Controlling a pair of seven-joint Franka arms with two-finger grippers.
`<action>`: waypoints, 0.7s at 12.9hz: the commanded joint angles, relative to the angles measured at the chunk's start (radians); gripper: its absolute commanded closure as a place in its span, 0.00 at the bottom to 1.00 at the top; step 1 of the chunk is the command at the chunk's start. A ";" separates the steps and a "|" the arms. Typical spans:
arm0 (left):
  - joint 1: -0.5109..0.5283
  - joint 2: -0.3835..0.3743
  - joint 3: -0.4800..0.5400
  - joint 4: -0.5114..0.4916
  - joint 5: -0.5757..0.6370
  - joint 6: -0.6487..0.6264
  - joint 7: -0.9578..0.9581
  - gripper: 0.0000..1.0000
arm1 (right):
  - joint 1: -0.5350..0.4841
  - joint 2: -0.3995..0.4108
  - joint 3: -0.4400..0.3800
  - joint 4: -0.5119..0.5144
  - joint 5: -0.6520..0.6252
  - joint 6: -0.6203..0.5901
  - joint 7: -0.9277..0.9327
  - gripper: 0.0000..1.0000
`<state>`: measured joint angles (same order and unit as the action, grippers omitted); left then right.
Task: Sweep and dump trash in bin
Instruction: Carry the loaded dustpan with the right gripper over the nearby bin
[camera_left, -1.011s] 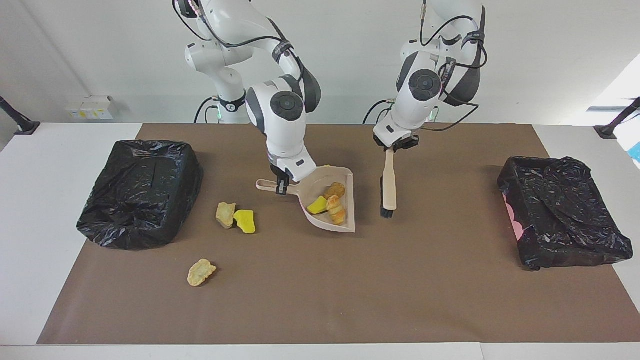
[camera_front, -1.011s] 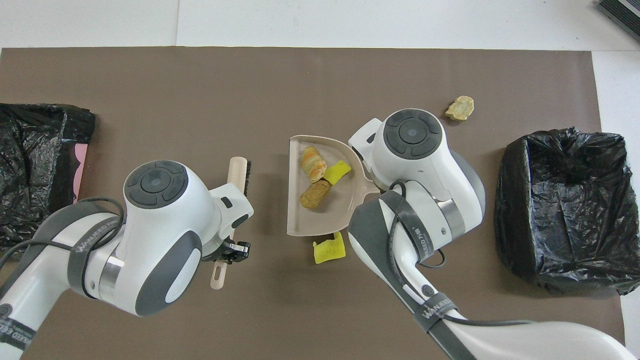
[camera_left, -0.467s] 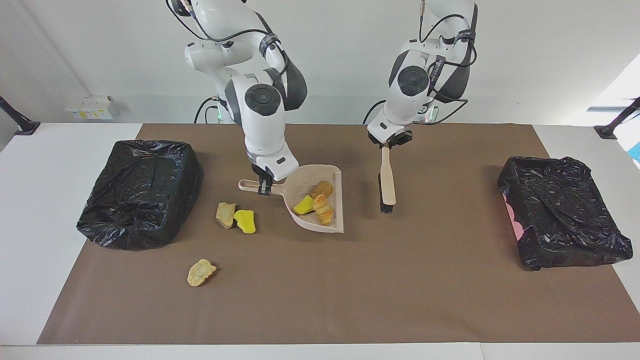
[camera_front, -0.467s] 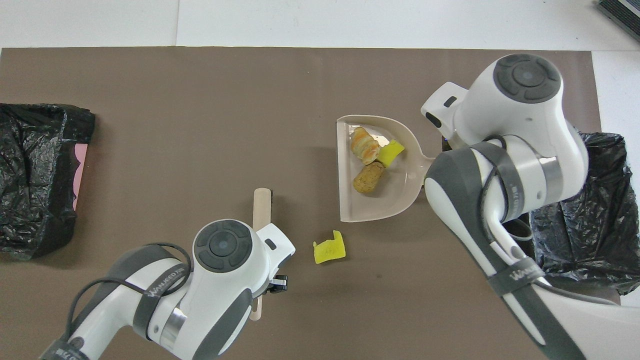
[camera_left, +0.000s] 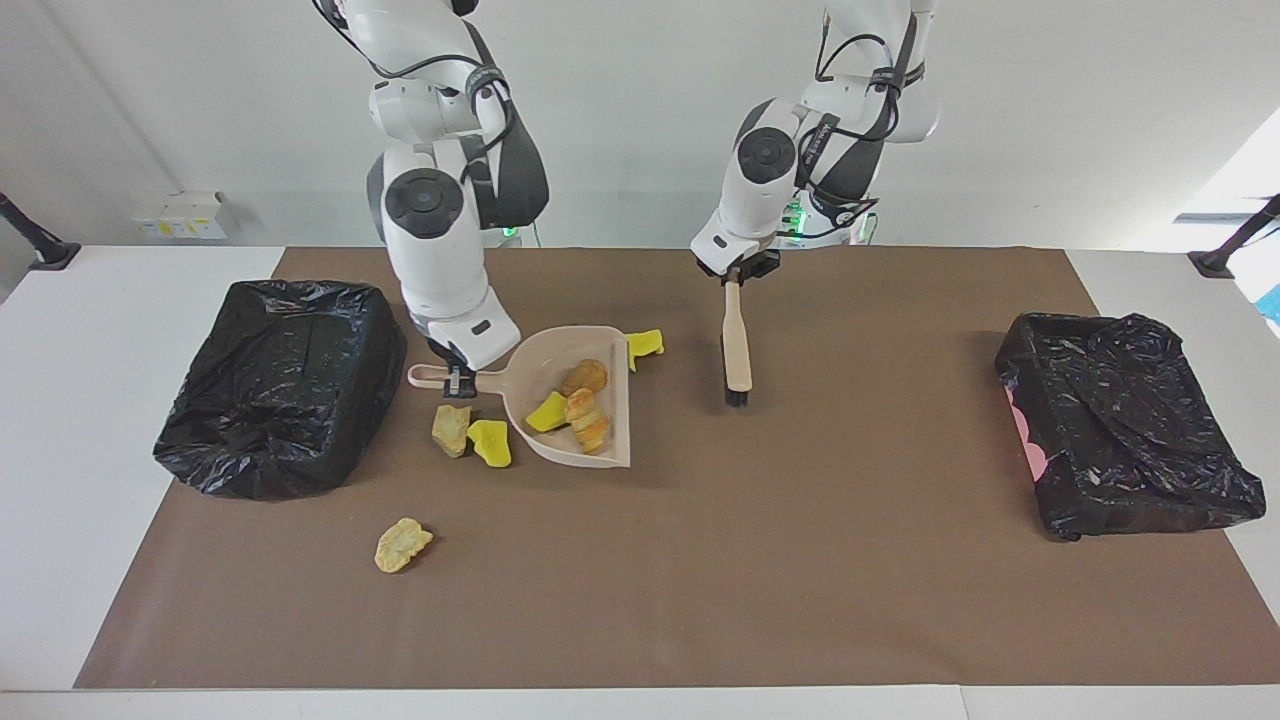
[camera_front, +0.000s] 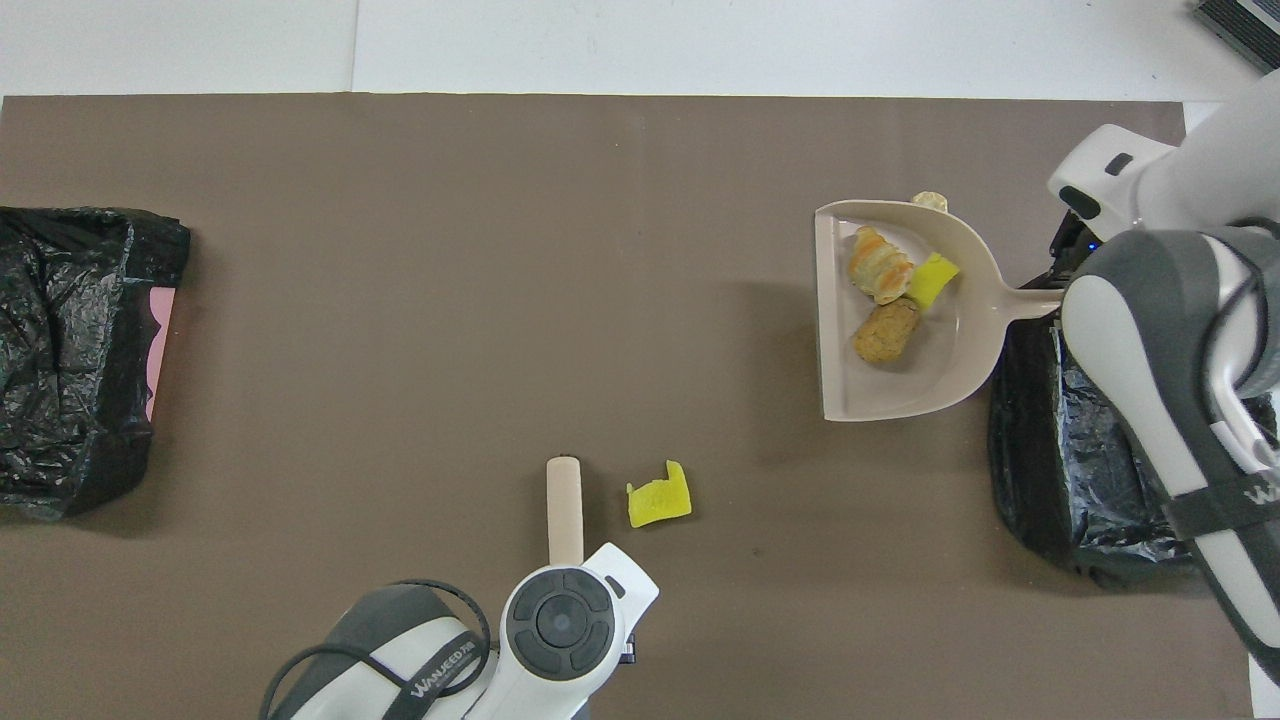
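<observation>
My right gripper (camera_left: 457, 380) is shut on the handle of the beige dustpan (camera_left: 540, 358), held up over the mat beside the black-lined bin (camera_left: 280, 385) at the right arm's end. In the dustpan (camera_front: 940, 362) lie three bits of trash: a brown lump (camera_front: 885, 332), an orange-tan piece (camera_front: 880, 275) and a yellow chunk (camera_front: 932, 282). My left gripper (camera_left: 737, 272) is shut on the handle of the hand brush (camera_left: 737, 345), which hangs bristles down over the mat. Loose trash lies on the mat: a yellow sponge (camera_left: 645, 345) (camera_front: 658, 495), a tan lump (camera_left: 451, 430), a yellow chunk (camera_left: 490, 443) and another tan lump (camera_left: 403, 545).
A second black-lined bin (camera_left: 1125, 435) (camera_front: 70, 350) stands at the left arm's end of the brown mat. In the overhead view the right arm covers part of the bin (camera_front: 1060, 480) beside the dustpan, and the brush (camera_front: 565, 510) shows only in part.
The right arm has carried the loaded dustpan toward the bin at its own end, uncovering the yellow sponge in the facing view. The left arm has drawn the brush back toward the robots.
</observation>
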<state>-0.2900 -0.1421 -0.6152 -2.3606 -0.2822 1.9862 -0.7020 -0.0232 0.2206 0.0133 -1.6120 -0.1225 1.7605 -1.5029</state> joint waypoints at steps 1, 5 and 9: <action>-0.011 -0.068 -0.006 -0.063 -0.052 0.051 -0.010 1.00 | -0.070 -0.030 0.011 0.000 -0.078 -0.021 -0.089 1.00; -0.015 -0.062 -0.018 -0.078 -0.068 0.075 -0.007 1.00 | -0.205 -0.037 0.011 -0.006 -0.178 -0.001 -0.246 1.00; -0.023 -0.057 -0.029 -0.088 -0.068 0.092 0.010 1.00 | -0.348 -0.050 0.010 -0.017 -0.297 0.047 -0.333 1.00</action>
<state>-0.2942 -0.1728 -0.6475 -2.4199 -0.3278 2.0530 -0.7039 -0.3246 0.1997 0.0102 -1.6116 -0.3671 1.7974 -1.8093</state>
